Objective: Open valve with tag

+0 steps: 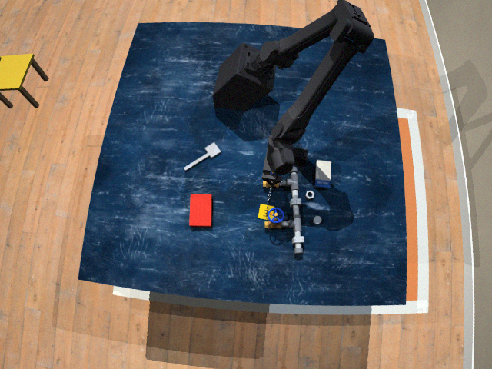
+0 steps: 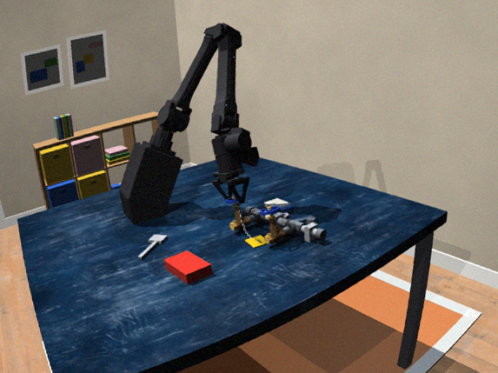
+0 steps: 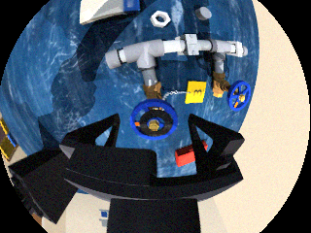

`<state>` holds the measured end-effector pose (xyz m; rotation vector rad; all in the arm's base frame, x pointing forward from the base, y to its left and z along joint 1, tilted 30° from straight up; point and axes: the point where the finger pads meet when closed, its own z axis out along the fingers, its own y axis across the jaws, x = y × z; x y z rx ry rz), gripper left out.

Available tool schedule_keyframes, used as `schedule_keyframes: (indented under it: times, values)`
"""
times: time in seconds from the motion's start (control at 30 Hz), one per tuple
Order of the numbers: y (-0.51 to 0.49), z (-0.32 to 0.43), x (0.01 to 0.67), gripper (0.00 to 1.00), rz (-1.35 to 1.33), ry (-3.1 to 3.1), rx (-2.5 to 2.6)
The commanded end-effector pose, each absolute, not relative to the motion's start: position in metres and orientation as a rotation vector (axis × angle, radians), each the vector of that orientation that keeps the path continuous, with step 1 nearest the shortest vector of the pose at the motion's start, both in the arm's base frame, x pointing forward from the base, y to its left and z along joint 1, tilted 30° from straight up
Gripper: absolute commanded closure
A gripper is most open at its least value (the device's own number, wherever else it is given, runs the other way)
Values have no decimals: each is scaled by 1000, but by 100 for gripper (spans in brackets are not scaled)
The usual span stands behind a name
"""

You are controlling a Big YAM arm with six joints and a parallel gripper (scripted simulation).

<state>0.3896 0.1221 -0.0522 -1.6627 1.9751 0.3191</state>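
A grey pipe (image 1: pixel 295 206) on the table carries two brass valves with blue handwheels. The near valve's handwheel (image 1: pixel 269 213) shows plainly; a yellow tag (image 1: pixel 263 211) lies beside it. A thin chain (image 1: pixel 270 194) runs from the tag up to the far valve (image 1: pixel 267 182), which sits under my gripper. My gripper (image 2: pixel 232 193) is open, fingers spread on either side of that valve's handwheel (image 3: pixel 154 119), just above it. In the wrist view the fingers flank the wheel without touching it, and the tag (image 3: pixel 194 92) lies between the two valves. The tag's marking is too small to read.
A red block (image 1: pixel 201 210) and a white spatula-like tool (image 1: pixel 202 156) lie left of the pipe. A white and blue box (image 1: pixel 323 173), a hex nut (image 1: pixel 311 192) and a grey cap (image 1: pixel 317 220) lie right of it. The arm's dark base (image 1: pixel 244 77) stands behind.
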Motion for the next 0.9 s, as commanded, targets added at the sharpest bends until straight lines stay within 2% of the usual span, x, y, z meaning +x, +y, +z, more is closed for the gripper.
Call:
schedule_keyframes:
  times: [0.0, 0.5, 0.87]
  values:
    - [121, -49, 393, 0, 312, 1961, -1676]
    - [121, -49, 393, 0, 333, 2012, -1622]
    - [121, -49, 396, 0, 433, 2246, -1319]
